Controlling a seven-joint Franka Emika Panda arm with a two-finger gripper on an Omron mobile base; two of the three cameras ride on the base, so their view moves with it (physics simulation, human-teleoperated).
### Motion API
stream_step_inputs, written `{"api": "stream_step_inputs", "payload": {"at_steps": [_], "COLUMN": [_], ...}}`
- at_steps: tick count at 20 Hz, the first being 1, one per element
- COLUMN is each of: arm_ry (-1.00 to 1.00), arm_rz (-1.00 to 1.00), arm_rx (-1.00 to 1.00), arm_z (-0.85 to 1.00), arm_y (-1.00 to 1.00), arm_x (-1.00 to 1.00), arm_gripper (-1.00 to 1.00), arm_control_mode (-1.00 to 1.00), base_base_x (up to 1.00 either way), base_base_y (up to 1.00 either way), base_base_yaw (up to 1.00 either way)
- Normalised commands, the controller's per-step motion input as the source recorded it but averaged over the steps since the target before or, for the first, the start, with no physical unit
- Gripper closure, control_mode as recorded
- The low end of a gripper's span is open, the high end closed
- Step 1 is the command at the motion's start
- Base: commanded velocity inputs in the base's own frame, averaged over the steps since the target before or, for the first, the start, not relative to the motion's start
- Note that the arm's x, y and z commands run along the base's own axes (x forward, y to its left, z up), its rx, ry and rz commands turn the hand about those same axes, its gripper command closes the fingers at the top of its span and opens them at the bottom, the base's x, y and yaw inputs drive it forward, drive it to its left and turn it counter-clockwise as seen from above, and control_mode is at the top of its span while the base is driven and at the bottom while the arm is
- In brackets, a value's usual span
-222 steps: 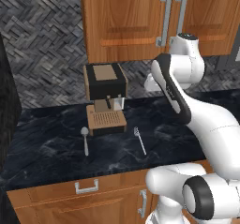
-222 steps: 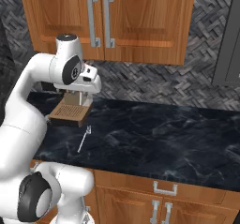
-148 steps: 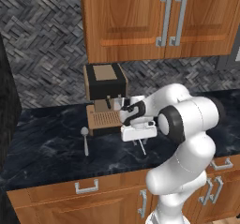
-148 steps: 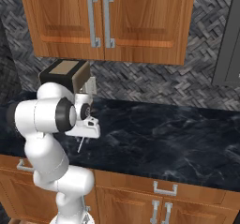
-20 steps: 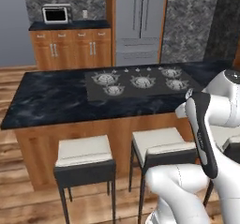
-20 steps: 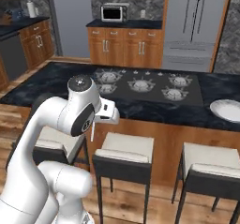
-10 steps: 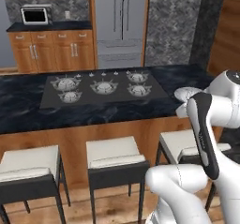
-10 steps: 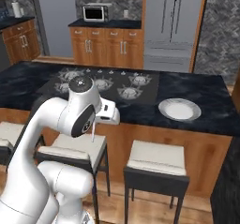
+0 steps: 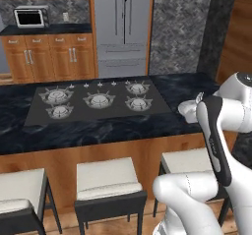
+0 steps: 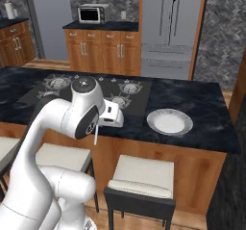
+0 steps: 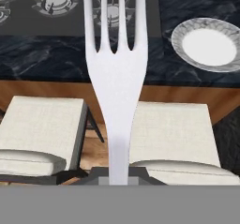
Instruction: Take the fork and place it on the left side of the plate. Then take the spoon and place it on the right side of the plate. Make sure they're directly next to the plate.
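A dark marble island counter (image 9: 98, 131) carries a gas cooktop (image 9: 98, 102) in the left base view. In the right base view, the round white plate (image 10: 169, 121) lies just right of the cooktop. In the hand view, the gripper (image 11: 117, 176) clamps a slim silvery-white fork (image 11: 116, 78), tines toward the cooktop, left of the plate.

fork (image 11: 116, 92): silvery white, plain
plate (image 10: 169, 121): white centre, grey-shaded rim
counter (image 10: 202, 108): black with pale marbled veins
hob (image 9: 93, 103): dark grey, with lighter grey burners, left of the plate
stools (image 10: 141, 172): cream cushions on black frames, below the counter
island front (image 9: 108, 153): orange-brown wood
fridge (image 9: 122, 27): grey, beyond the hob
wall (image 9: 179, 27): grey herringbone pattern beside the fridge
microwave (image 10: 91, 15): silver with black door
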Motion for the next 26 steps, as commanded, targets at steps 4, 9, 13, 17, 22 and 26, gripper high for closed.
{"api": "stream_step_inputs", "payload": {"at_steps": [4, 9, 13, 17, 22, 26], "arm_ry": [0.00, 0.00, 0.03, 0.17, 0.17, 0.21], "arm_rz": [0.00, 0.00, 0.00, 0.00, 0.00, 0.00], "arm_rx": [0.00, 0.00, 0.00, 0.00, 0.00, 0.01], "arm_z": [0.00, 0.00, -0.03, -0.13, -0.15, -0.28], "arm_y": [0.00, 0.00, 0.00, 0.00, -0.08, -0.19], "arm_x": [0.00, 0.00, 0.20, 1.00, 0.98, 0.85], "arm_gripper": [1.00, 1.00, 1.00, 1.00, 1.00, 1.00], "arm_control_mode": [1.00, 1.00, -1.00, -1.00, -1.00, -1.00], "base_base_x": [0.88, 0.82, 0.07, 0.00, 0.00, 0.00], "base_base_y": [0.00, 0.00, -0.01, 0.00, 0.00, 0.00], "base_base_yaw": [0.00, 0.00, 0.01, 0.00, 0.00, 0.00]}}
